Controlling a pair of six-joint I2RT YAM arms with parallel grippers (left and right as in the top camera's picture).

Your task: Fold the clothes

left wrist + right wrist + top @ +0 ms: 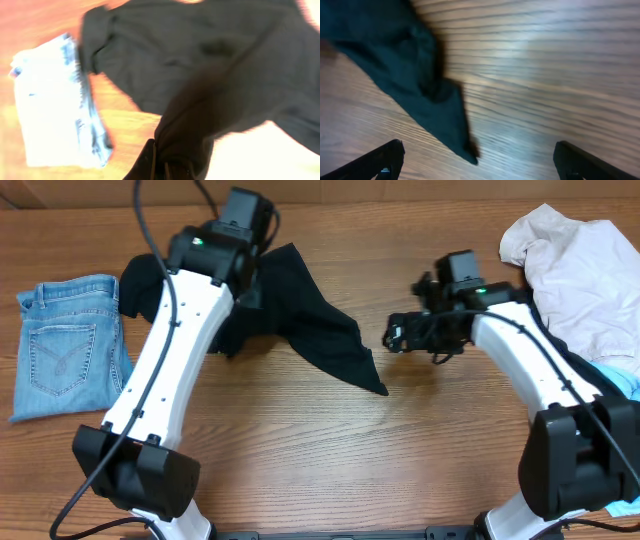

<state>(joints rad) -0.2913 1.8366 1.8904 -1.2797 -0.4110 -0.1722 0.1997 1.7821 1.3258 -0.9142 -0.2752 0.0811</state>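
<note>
Left wrist view, up close: the left gripper is pinched tight on a bunch of the black top. Overhead hides that grip under the arm. The right gripper is spread wide and holds nothing, near the top's pointed corner. Jeans lie folded at the left. Only overhead shows the off-white shirt, heaped far right on the wooden table.

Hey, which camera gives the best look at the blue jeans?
The overhead view: the jeans lie folded left of the black top, whole and in focus. The left wrist view shows them blurred and washed out. The right wrist view misses them.
</note>
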